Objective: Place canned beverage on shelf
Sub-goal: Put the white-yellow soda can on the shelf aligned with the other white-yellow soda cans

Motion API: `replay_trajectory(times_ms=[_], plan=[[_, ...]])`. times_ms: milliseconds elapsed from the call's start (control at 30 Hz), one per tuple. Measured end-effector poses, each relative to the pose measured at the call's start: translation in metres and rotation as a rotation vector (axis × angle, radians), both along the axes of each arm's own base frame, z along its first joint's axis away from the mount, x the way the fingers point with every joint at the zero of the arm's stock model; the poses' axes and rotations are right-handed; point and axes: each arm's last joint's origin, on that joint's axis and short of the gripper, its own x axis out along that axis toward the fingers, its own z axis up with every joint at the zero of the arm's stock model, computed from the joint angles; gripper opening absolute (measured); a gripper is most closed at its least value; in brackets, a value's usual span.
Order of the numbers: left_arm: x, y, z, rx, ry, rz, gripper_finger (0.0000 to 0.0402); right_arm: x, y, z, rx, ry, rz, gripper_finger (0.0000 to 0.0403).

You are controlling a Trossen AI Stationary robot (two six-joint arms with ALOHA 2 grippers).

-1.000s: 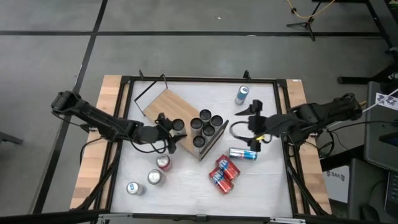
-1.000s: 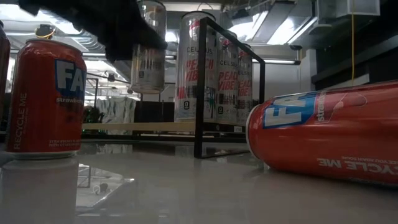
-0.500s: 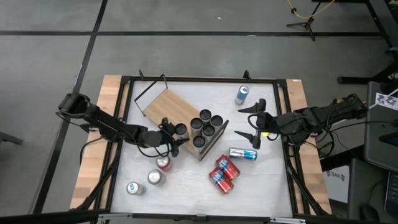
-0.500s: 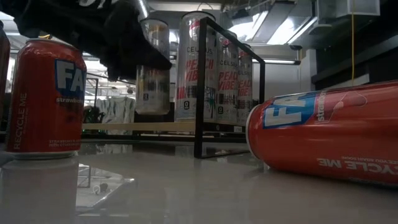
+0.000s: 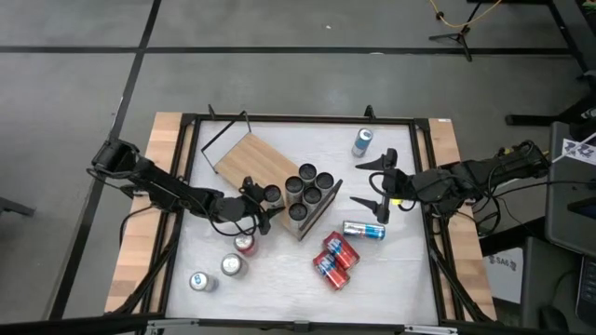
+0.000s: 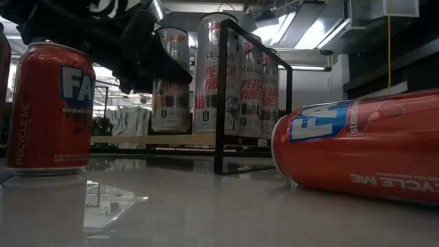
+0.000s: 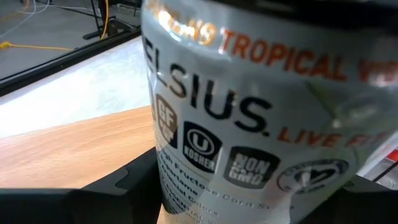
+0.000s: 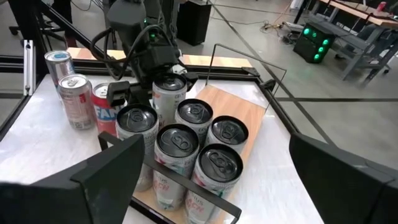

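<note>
The white can (image 5: 270, 194) is standing upright on the shelf (image 5: 244, 154), at the near edge of the wooden board, just beside the five cans (image 5: 307, 189) already grouped there. In the left wrist view its printed wall (image 7: 249, 137) is filling the frame between that gripper's two dark fingers. We are holding it with the left gripper (image 5: 255, 199), whose fingers are sitting on either side of the can's body around mid-height; whether they are pressing firmly or beginning to loosen, we cannot tell.

We are judging the can to be rigid along its height but thin-walled, so a hard squeeze at the middle would dent it. Its smooth, glossy surface is likely slippery, and if full it is carrying noticeable weight. We are therefore favouring a grip across the cylinder's middle, square to its axis, with moderate pressure.

The right gripper (image 5: 378, 183) is waiting with its fingers spread wide and empty, over the counter (image 5: 400, 279) beside the shelf's right end. Around the shelf, several loose cans are resting on the counter: two red ones lying on their sides (image 5: 333, 261), a blue-and-silver one lying down (image 5: 364, 230), and others upright (image 5: 245, 244).
</note>
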Motion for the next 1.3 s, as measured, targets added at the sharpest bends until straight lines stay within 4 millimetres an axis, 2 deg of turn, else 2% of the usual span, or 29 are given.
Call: replay_trajectory(times_ms=[1300], plan=[[-0.0006,0.0008,-0.0017,0.011,0.026,0.000,0.0273,-0.0004,0.0000,-0.0006,-0.010,0.010,0.004,0.0396]])
